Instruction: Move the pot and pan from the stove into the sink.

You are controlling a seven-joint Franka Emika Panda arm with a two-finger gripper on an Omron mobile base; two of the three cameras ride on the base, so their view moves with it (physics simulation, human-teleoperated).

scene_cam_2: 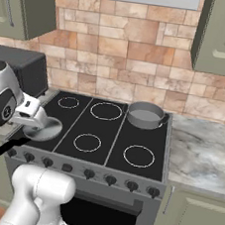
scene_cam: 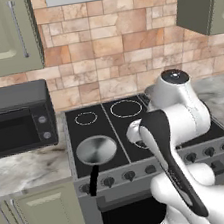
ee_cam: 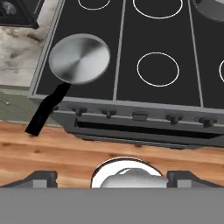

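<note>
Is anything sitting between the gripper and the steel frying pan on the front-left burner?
Nothing visible does. In the hand view the small shiny steel frying pan lies alone on the black glass cooktop, its long black handle overhanging the front edge. The wide grey metal pot sits apart at the back right.

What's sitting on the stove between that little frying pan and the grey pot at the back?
Nothing: in the right base view, only bare black cooktop with white burner rings lies between the pan and the pot on the stove.
</note>
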